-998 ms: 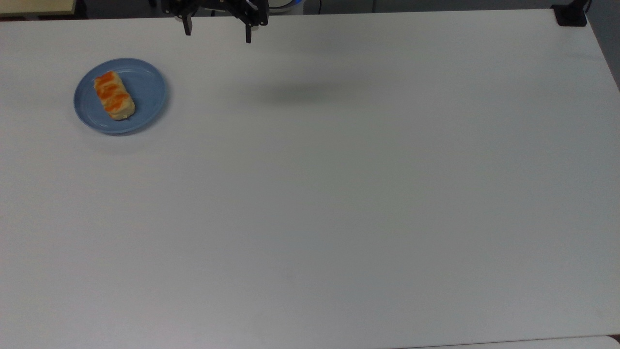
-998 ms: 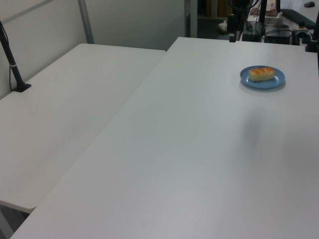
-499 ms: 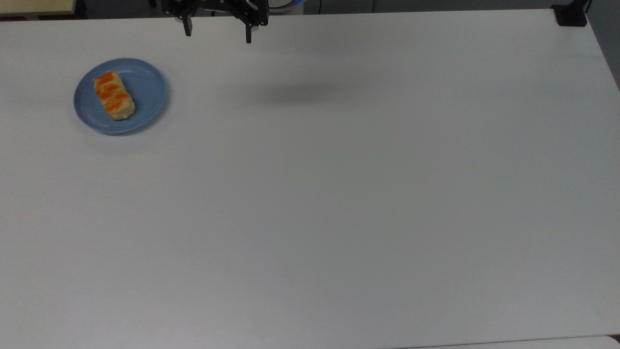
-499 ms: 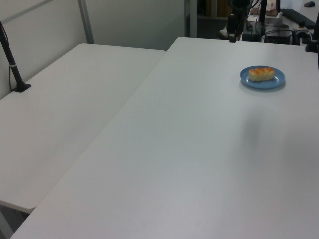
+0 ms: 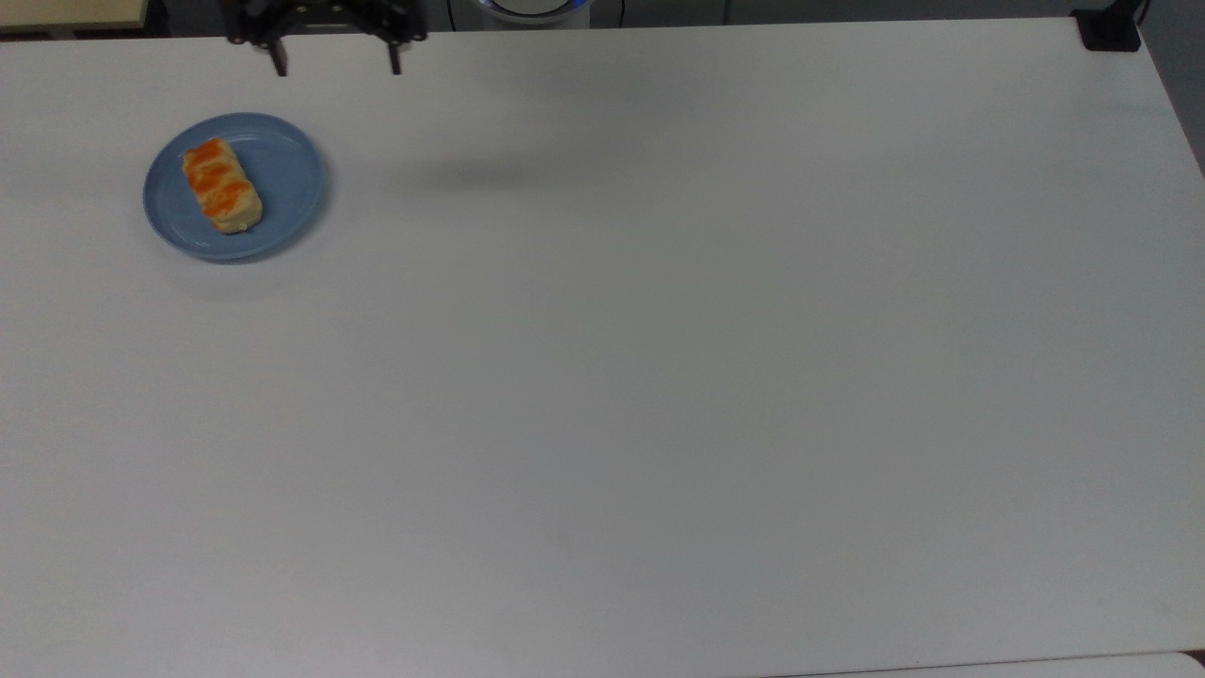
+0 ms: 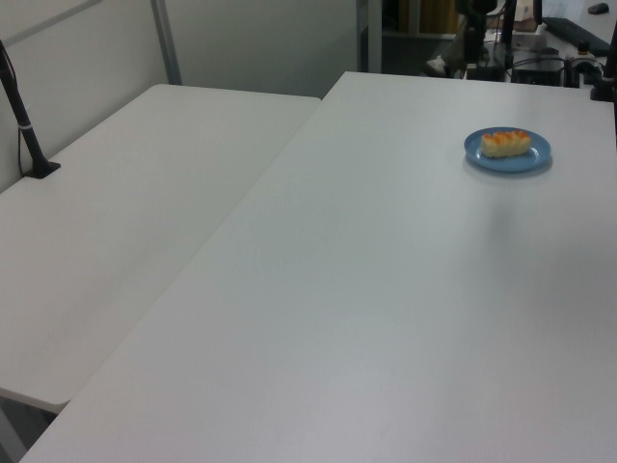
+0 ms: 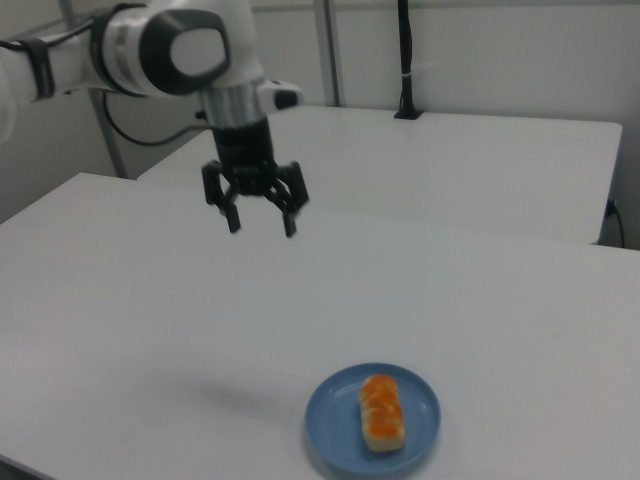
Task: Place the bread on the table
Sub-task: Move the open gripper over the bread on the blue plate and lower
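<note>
On blue plate (image 5: 282,179), striped bread (image 5: 220,185)

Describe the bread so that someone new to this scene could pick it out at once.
Start with the white table, then find the round blue plate near the top view's upper left. The bread lies on that plate: a small oblong tan roll with orange stripes across its top, the only warm-coloured thing on the table.
</note>
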